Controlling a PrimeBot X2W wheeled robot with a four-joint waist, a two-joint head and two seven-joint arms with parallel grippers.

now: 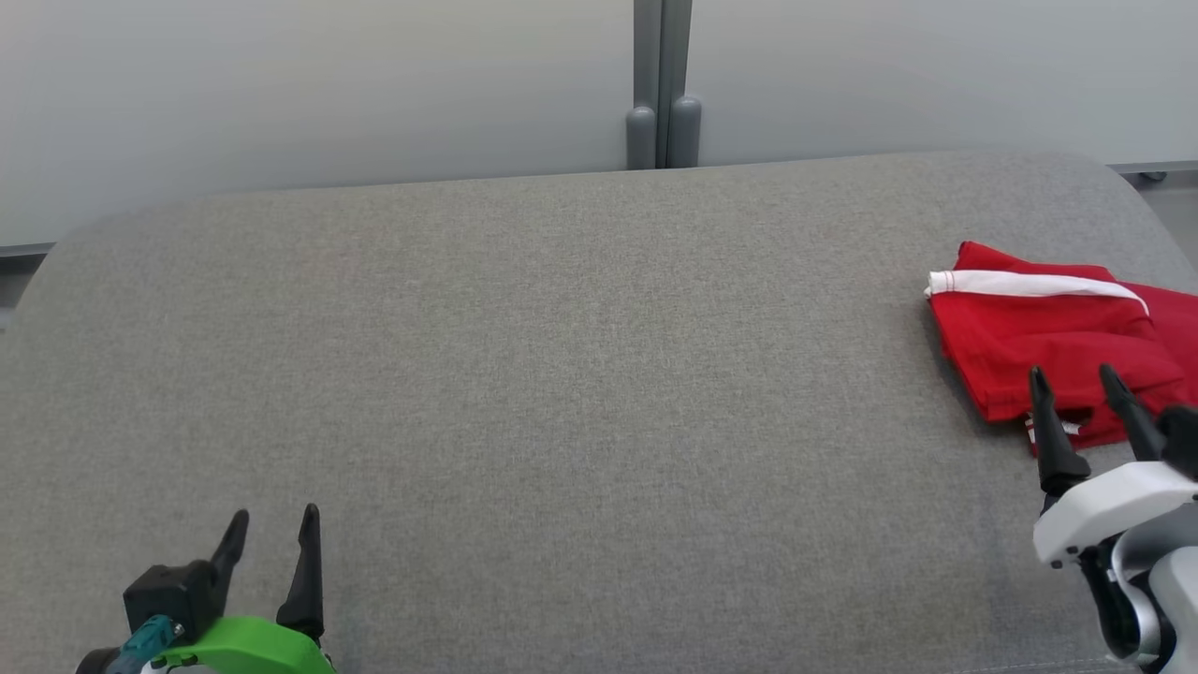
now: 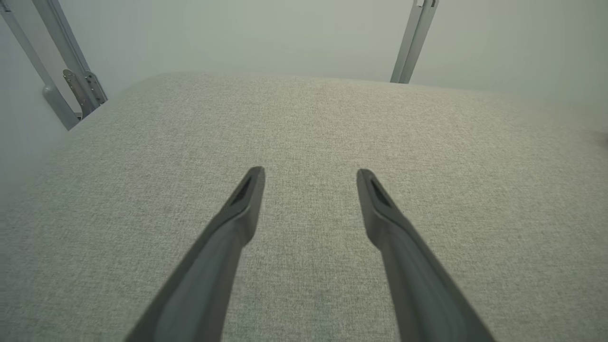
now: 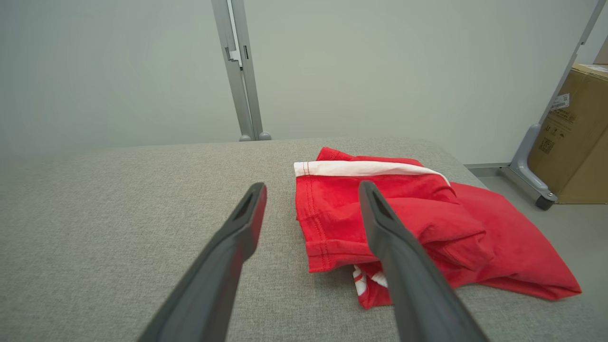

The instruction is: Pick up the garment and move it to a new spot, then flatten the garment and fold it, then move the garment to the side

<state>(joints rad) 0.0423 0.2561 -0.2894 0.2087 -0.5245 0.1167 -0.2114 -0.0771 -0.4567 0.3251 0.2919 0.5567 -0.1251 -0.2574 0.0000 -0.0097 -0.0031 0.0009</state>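
The garment (image 1: 1048, 332) is red with a white band and lies folded in a loose stack at the right end of the grey cushioned surface (image 1: 562, 374). In the right wrist view the garment (image 3: 408, 223) reaches the surface's right edge. My right gripper (image 1: 1078, 382) hovers open at the garment's near edge with nothing between its fingers; in its own view the right gripper (image 3: 311, 190) has one finger over the red cloth. Far from the garment, at the lower left, my left gripper (image 1: 274, 522) stands open over bare surface, as the left gripper (image 2: 309, 175) also shows in its own view.
A pale wall with a grey upright post (image 1: 663, 84) stands behind the surface. Beyond the surface's right end are a cardboard box (image 3: 577, 137) and a grey wheeled frame foot (image 3: 529, 175) on the floor.
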